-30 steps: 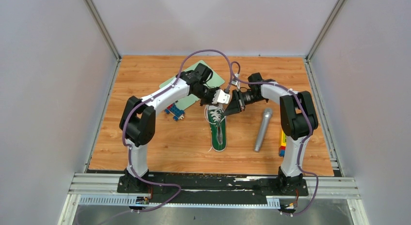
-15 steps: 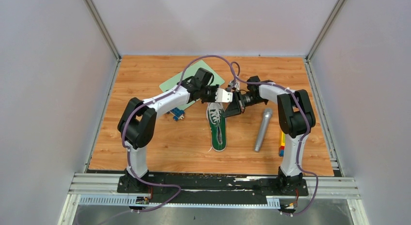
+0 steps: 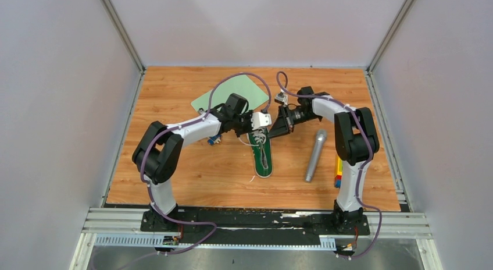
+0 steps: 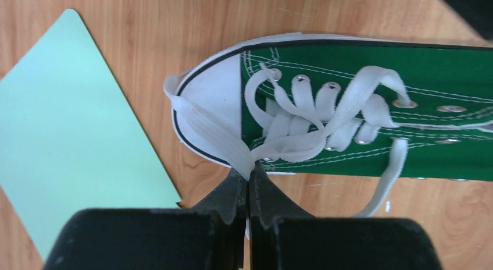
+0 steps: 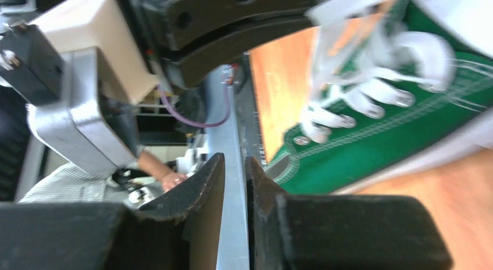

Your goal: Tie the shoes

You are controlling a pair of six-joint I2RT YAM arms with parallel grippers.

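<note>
The green sneaker (image 3: 264, 159) lies in the middle of the table with its white toe cap pointing away from the arm bases. In the left wrist view the shoe (image 4: 418, 66) shows its white laces (image 4: 325, 116) crossed over the eyelets. My left gripper (image 4: 249, 176) is shut on a flat white lace strand at the toe's side; in the top view it (image 3: 257, 128) sits at the toe. My right gripper (image 5: 234, 165) hovers just right of the toe (image 3: 278, 129), its jaws a narrow gap apart with nothing seen between them. The shoe (image 5: 372, 153) lies to its left.
A grey microphone (image 3: 314, 155) lies right of the shoe. A pale green mat (image 3: 232, 96) lies at the back left, also in the left wrist view (image 4: 70, 124). A blue toy brick (image 3: 212, 139) sits under the left arm. Coloured bricks (image 3: 338, 171) lie at the right edge.
My left gripper has pulled back to the left and lower with the lace. The right gripper has stayed by the toe, shifting only slightly.
</note>
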